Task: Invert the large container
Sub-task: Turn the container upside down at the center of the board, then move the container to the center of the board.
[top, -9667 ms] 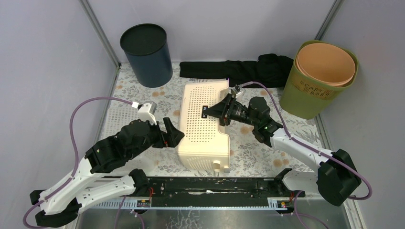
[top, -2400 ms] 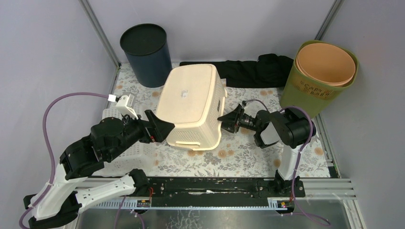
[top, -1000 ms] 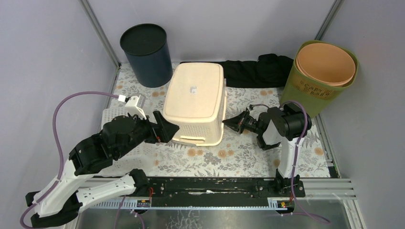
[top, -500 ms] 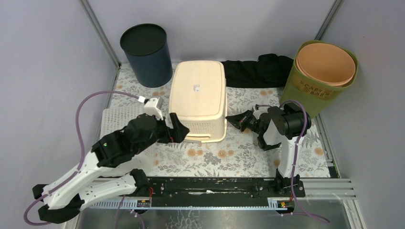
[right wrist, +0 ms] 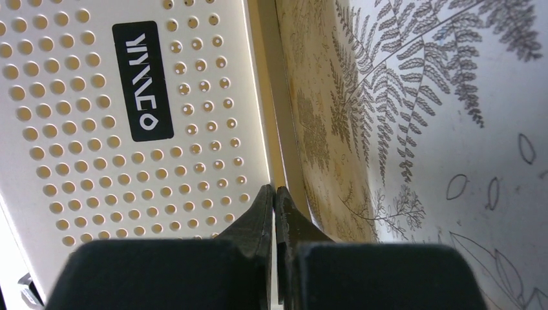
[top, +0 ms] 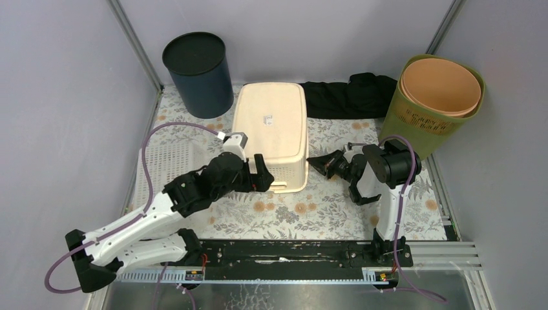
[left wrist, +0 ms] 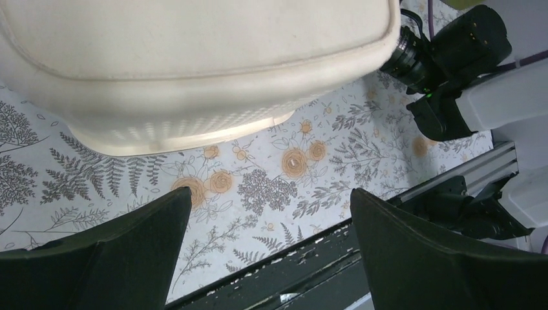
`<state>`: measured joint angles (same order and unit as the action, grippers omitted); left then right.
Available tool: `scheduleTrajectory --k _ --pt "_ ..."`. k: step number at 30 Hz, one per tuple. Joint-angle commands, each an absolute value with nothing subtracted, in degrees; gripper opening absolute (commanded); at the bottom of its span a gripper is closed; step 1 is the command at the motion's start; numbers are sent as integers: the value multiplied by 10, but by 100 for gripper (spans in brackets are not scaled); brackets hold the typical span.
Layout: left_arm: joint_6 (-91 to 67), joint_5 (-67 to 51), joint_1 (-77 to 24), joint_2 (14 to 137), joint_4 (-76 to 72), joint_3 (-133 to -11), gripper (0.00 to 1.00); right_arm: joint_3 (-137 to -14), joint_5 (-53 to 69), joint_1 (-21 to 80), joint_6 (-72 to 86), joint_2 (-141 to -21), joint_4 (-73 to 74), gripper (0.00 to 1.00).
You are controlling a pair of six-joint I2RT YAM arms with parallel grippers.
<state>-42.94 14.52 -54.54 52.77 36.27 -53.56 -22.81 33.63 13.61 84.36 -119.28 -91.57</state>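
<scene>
The large container [top: 269, 129], a cream perforated basket, stands inverted in the upper centre of the top view: its solid base faces up and its rim rests on the floral mat [top: 323, 210]. The left gripper [top: 261, 178] sits at the lower edge of the container, against the lower left part of its short wall as seen from above. Its jaws are spread wide and hold nothing. In the left wrist view the container [left wrist: 194, 64] fills the upper part of the frame, the left gripper [left wrist: 270, 197] has one finger in each lower corner, and a strip of bare mat [left wrist: 271, 174] separates the fingertips from the container wall, so the two are apart. The right gripper [top: 316, 161] lies just to the right of the container, level with its lower right corner, pointing left toward the container. Its jaws are pressed together with the container's thin rim between them. In the right wrist view the perforated wall [right wrist: 129, 129], carrying a black label [right wrist: 143, 81], occupies the left of the frame, and the right gripper [right wrist: 274, 192] has its tips closed on the rim. A dark blue bin [top: 197, 74] stands at the upper left of the container, a black cloth [top: 352, 93] lies at its upper right, and a green basket [top: 430, 123] stands at the far right.
</scene>
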Motion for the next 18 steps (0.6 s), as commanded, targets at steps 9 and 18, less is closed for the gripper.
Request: scheduleTrajectory --k 9,18 --pt "-408 44 -393 614 184 -468 100 -210 325 130 837 -1179 -975 0" --pt "-397 -3 -325 712 114 -480 100 -200 330 130 831 -1167 -975 0"
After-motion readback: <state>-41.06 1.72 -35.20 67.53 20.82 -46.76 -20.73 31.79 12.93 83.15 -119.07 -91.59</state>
